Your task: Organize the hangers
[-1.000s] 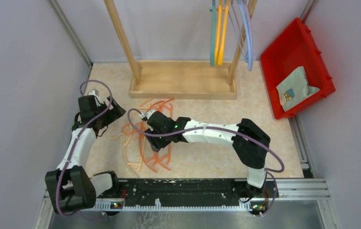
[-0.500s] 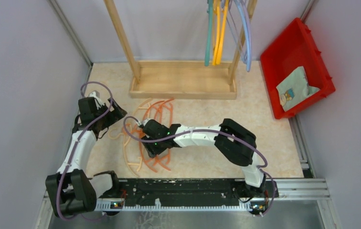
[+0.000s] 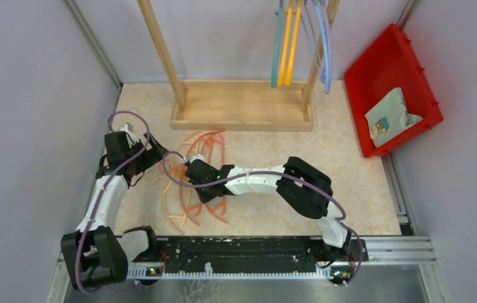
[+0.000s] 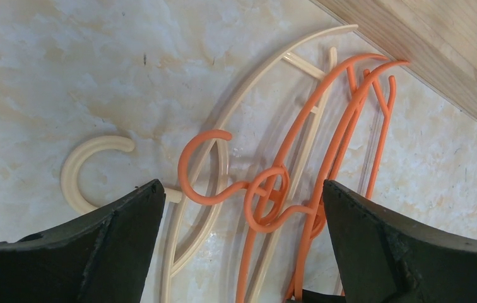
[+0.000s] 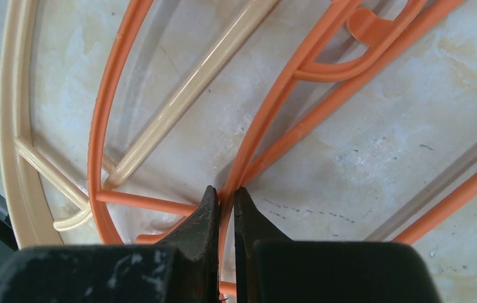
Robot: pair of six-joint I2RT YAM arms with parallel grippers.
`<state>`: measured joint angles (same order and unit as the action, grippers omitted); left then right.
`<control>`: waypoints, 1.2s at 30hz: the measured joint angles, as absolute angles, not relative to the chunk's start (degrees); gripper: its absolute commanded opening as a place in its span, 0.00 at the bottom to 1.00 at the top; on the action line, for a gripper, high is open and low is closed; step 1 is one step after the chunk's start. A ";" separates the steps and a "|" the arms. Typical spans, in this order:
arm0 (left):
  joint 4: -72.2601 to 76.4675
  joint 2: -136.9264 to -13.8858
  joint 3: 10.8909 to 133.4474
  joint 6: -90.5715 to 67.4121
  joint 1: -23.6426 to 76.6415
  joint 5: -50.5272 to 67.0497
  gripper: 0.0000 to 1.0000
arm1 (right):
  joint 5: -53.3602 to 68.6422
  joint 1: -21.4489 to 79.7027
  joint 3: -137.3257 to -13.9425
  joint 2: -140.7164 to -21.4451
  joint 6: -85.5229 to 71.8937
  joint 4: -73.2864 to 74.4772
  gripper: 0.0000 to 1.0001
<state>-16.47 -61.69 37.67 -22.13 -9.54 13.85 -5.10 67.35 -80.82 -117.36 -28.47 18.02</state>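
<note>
Orange hangers [image 3: 206, 144] and beige hangers [image 3: 174, 213] lie tangled in a pile on the marble floor. My right gripper [image 3: 202, 189] is down in the pile. In the right wrist view this gripper [image 5: 224, 192] is shut on a thin bar of an orange hanger [image 5: 274, 107], beside a beige hanger [image 5: 15, 126]. My left gripper [image 3: 144, 154] hovers at the pile's left edge. In its wrist view the left gripper [image 4: 242, 189] stands wide open above an orange hook [image 4: 204, 167] and a beige hook [image 4: 91, 164], holding nothing. Teal [image 3: 277, 44], yellow [image 3: 291, 38] and light blue hangers [image 3: 325, 50] hang on the rack.
The wooden rack's base [image 3: 242, 104] stands just behind the pile, and its edge [image 4: 450, 44] shows in the left wrist view. A red bin [image 3: 412, 76] holding a bag [image 3: 388, 117] leans at the right wall. Grey walls close in on both sides.
My right gripper has shut on the orange hanger bar, and its arm has come down lower. The pile shifted slightly. The hanging hangers sway. The left arm barely moved.
</note>
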 measured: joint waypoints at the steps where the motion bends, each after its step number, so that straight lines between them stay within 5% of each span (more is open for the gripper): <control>1: -16.47 -61.69 37.60 -22.17 -9.54 13.89 1.00 | -5.58 67.35 -80.82 -117.34 -28.84 18.35 0.00; 14: -15.49 -61.69 37.54 -23.05 -9.54 14.50 1.00 | -8.80 66.08 -82.72 -102.94 -29.02 33.28 0.00; 25: -14.59 -61.25 37.12 -24.12 -9.54 15.88 1.00 | -6.81 53.65 -105.71 -96.33 -30.09 25.80 0.00; 36: -14.06 -60.66 36.56 -24.58 -9.54 16.16 1.00 | -8.69 53.12 -126.08 -102.24 -27.77 19.84 0.00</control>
